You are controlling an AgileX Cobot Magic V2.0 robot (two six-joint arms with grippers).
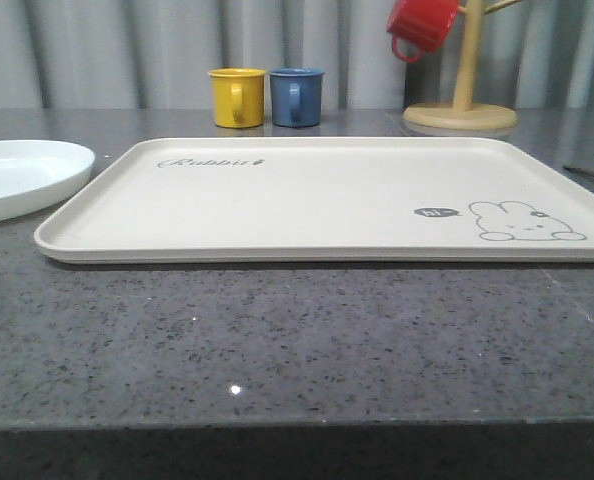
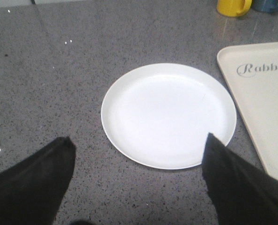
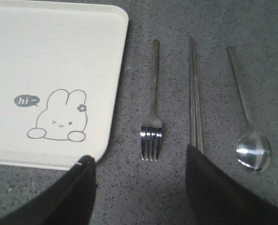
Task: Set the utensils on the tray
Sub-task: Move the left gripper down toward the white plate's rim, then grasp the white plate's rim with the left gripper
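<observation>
Overhead, both hands (image 2: 136,187) (image 3: 139,187) spread wide.

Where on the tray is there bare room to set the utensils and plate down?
The tray carries nothing; its middle, between the "Rabbit" script and the rabbit drawing, is free. The plate lies on the counter beside the script corner. Fork, chopsticks and spoon lie side by side on the counter beside the rabbit corner.
</observation>
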